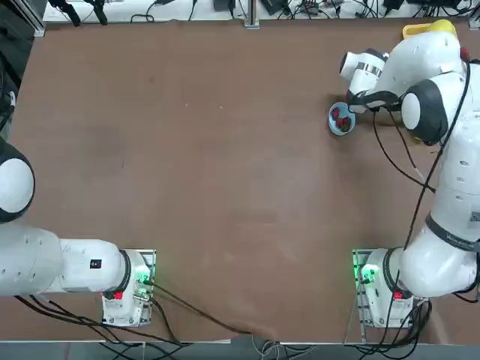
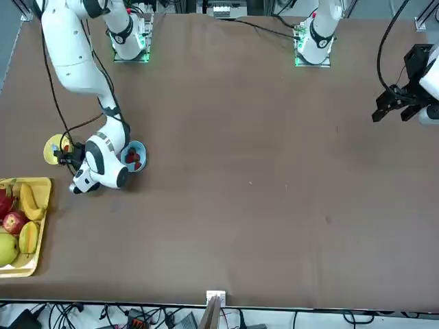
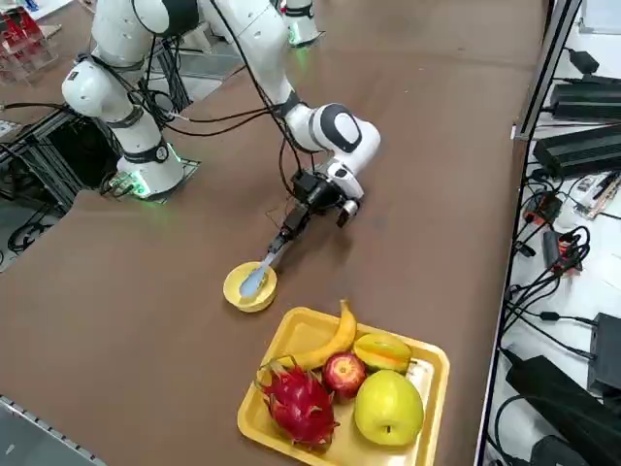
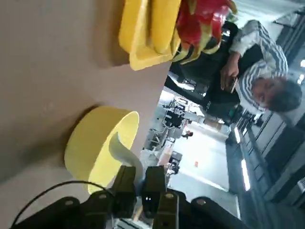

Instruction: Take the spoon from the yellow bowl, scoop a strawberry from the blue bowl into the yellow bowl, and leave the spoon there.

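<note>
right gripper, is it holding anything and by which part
The right gripper is shut on the spoon, gripping the handle end; the spoon's bowl end lies in the yellow bowl.

1 spoon [image 3: 258, 274], 1 yellow bowl [image 3: 249, 288], 1 blue bowl [image 1: 341, 120] w/ approx 4 strawberries [image 1: 343, 120], 1 fruit tray [image 3: 424, 402], 1 person [image 4: 248, 71]

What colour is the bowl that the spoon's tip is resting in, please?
Plain yellow bowl, clearest in the right side view; the right claw grips the spoon.
</note>
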